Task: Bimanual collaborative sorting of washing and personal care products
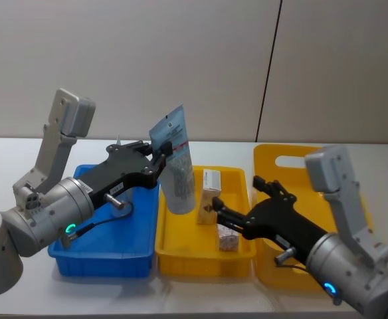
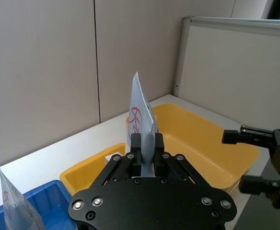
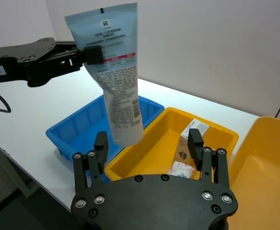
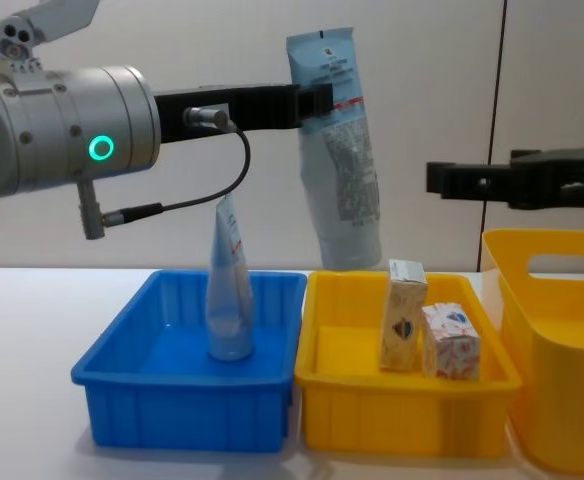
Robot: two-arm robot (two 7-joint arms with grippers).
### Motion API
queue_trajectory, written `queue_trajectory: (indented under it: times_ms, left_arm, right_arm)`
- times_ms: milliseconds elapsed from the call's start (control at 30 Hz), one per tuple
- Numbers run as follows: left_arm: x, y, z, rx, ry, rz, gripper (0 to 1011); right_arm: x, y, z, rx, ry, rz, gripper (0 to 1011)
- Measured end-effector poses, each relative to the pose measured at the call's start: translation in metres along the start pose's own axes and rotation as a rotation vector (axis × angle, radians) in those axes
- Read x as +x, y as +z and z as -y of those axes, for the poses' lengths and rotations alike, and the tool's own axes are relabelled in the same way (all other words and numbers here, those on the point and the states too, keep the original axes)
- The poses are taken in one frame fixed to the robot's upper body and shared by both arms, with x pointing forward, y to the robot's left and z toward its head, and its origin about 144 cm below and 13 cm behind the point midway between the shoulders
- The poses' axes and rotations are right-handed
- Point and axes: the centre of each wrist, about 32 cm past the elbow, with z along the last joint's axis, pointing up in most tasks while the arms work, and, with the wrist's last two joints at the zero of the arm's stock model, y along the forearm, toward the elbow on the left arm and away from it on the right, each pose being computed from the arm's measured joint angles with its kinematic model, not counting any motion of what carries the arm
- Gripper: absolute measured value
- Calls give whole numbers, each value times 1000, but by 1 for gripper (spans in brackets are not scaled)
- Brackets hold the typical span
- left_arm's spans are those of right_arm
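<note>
The left gripper (image 1: 164,151) pinches the crimped top of the pale blue-white pouch (image 1: 178,169), which hangs above the small yellow tray's (image 1: 181,258) left edge. The right gripper (image 1: 237,197) hovers wide open over the tray's right side.

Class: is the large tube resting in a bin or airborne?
Airborne: the left gripper clamps the large tube's crimped end; its cap hangs above the middle yellow bin.

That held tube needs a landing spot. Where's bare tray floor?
Under the left end effector's big tube, the yellow tray's left half is bare; beige carton and patterned carton crowd its right. Blue bin: bare around the small tube.
</note>
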Motion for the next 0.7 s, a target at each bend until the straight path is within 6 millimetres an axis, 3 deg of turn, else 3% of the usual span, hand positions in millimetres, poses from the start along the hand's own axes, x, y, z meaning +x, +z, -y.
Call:
queue_trajectory:
  times_ms: [700]
  left_arm:
    - [0, 0, 1, -1, -4, 0, 125]
  right_arm:
    - [-21, -7, -53, 8, -20, 94, 1003]
